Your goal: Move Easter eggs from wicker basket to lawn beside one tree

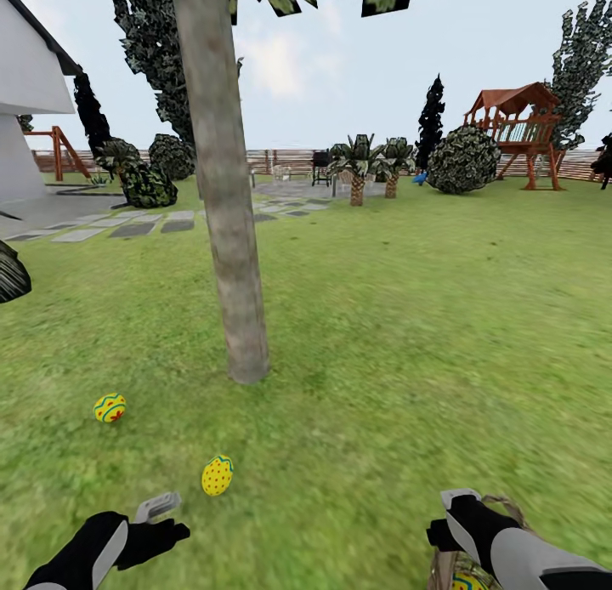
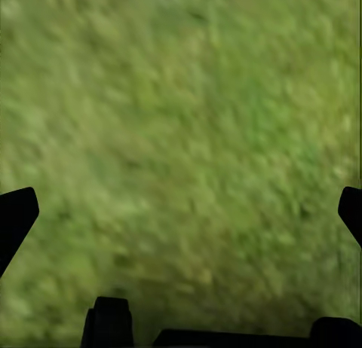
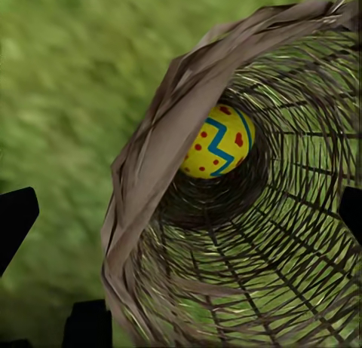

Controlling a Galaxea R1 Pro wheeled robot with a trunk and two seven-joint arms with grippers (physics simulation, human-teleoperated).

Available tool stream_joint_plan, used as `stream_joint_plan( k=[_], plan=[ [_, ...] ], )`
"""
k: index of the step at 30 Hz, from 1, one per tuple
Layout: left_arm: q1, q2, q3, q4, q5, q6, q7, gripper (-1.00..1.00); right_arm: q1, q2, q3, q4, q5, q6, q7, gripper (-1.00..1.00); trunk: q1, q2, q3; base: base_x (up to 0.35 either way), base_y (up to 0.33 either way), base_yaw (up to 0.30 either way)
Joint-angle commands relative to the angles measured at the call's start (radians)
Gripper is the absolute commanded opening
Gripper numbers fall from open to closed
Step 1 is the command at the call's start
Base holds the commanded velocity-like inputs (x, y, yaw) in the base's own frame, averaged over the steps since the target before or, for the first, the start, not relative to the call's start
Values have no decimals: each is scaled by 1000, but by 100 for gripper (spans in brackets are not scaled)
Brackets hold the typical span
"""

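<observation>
Left pincer empty, right pincer holding the basket; one egg (image 3: 216, 141) in basket (image 3: 151, 160), two eggs (image 1: 110, 407) (image 1: 217, 475) on lawn (image 1: 425, 335).

A home's back garden, out in the open: a broad lawn (image 1: 408, 318), a white house (image 1: 25, 105) with stepping stones (image 1: 127, 226), a slatted wooden fence (image 1: 289, 158), a wooden play tower (image 1: 518, 127), a swing frame (image 1: 58, 152), bushes (image 1: 463, 159) and a tree (image 1: 225, 190).
</observation>
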Motion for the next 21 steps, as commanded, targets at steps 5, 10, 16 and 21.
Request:
stream_joint_plan(
  k=[5, 10, 16, 21],
  plan=[
    [0, -3, 4, -1, 2, 7, -2, 100, 0, 0, 8, -2, 3, 7, 0, 100, -19, 35, 15, 0, 0, 0],
    [0, -15, 4, -1, -1, 7, -2, 100, 0, 0, 7, -2, 1, 7, 0, 100, -39, 70, 30, -77, -99, 0],
    [0, -21, 4, -1, -2, 8, -1, 100, 0, 0, 8, -2, 2, 7, 0, 100, -62, 112, 49, -75, -271, 0],
    [0, -21, 4, 4, 1, 7, -3, 100, 0, 0, 8, -2, 2, 7, 0, 100, -73, 133, 59, -55, -233, 0]
  ],
)
